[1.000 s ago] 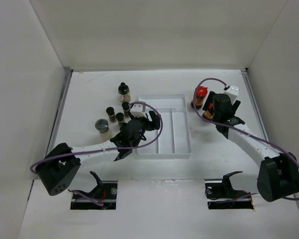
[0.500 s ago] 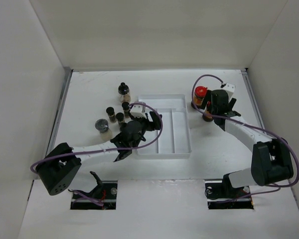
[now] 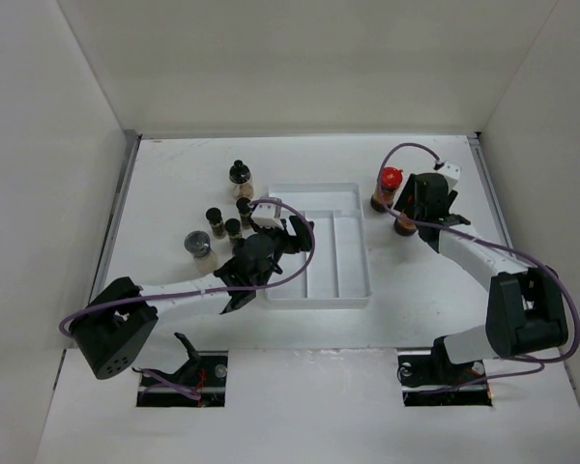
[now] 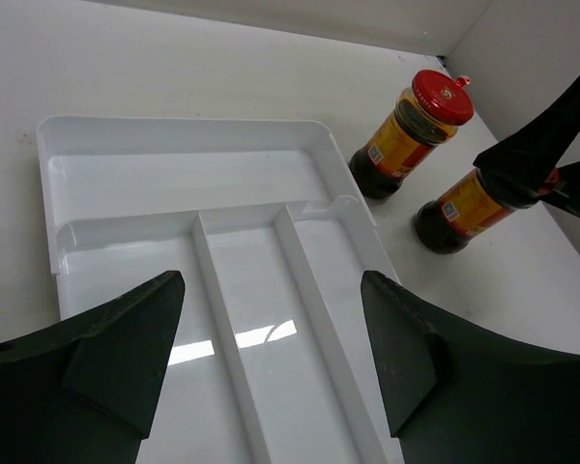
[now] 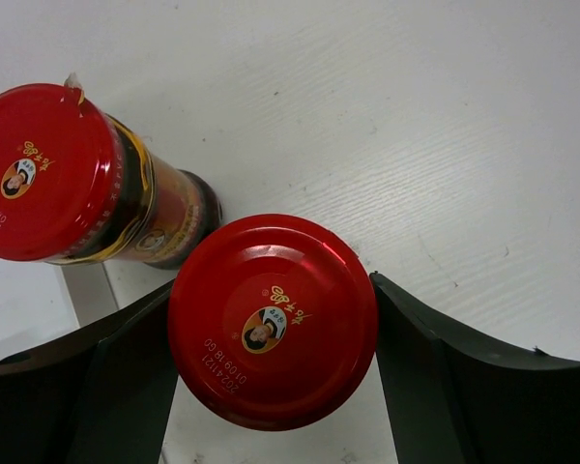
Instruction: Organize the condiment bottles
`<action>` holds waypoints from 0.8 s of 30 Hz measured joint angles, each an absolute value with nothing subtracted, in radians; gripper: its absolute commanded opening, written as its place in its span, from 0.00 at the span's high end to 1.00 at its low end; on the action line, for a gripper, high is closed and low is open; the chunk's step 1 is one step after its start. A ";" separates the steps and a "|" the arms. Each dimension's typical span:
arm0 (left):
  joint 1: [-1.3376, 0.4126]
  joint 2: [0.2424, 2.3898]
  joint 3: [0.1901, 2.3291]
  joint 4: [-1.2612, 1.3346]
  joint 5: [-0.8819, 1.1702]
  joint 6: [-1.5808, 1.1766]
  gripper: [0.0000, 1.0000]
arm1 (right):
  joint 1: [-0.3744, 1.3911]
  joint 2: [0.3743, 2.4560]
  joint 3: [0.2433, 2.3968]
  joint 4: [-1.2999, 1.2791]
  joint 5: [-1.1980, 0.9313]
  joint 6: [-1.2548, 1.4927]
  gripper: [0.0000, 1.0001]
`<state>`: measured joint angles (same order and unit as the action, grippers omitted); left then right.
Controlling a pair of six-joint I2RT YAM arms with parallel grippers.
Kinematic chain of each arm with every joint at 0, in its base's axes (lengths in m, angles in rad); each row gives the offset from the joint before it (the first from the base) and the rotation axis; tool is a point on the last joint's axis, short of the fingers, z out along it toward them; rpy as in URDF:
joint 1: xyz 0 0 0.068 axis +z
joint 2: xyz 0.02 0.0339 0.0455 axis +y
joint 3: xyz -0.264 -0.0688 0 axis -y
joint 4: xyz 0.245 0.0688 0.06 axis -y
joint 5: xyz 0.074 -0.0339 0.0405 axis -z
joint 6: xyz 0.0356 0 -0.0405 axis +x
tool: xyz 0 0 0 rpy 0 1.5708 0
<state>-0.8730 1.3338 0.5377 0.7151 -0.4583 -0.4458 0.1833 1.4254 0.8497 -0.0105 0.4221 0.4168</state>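
Bottles, seven by my count, stand on the white table (image 3: 174,290), all of them outside the one white divided tray (image 3: 314,188) at its middle. Two are red-capped with orange-brown contents, and both are right of the tray at the far side. The far red-capped bottle (image 3: 390,180) stands free. The near red-capped bottle (image 4: 454,215) stands just beside it, and my right claw (image 5: 271,290) has come down over it. In the right wrist view its fingers (image 5: 416,358) flank the red cap closely, one on each side, but the cap hides where they meet the body, so I cannot tell whether they are gripping or only standing around it. The bottle's base is on the table. Left of the tray are the other five: four slim black-capped bottles (image 3: 238,175), one set apart at the far end and three bunched nearer, and one clear silver-capped jar (image 3: 197,244) nearest of the group. My left claw (image 4: 271,285) hangs over the left part of the tray, mostly open, with nothing between its fingers. Below it I count one crosswise compartment at the tray's far end and three long ones running toward me.
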 measured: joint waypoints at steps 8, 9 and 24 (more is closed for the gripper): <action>-0.871 1.343 0.538 0.719 -0.458 -0.446 0.28 | 0.200 1.247 0.801 -0.107 0.434 0.420 0.43; -0.870 1.343 0.537 0.719 -0.458 -0.446 0.28 | 0.211 1.219 0.801 -0.113 0.442 0.416 0.43; -0.838 1.328 0.503 0.730 -0.459 -0.463 0.28 | 0.541 1.271 0.969 -0.129 0.454 0.391 0.46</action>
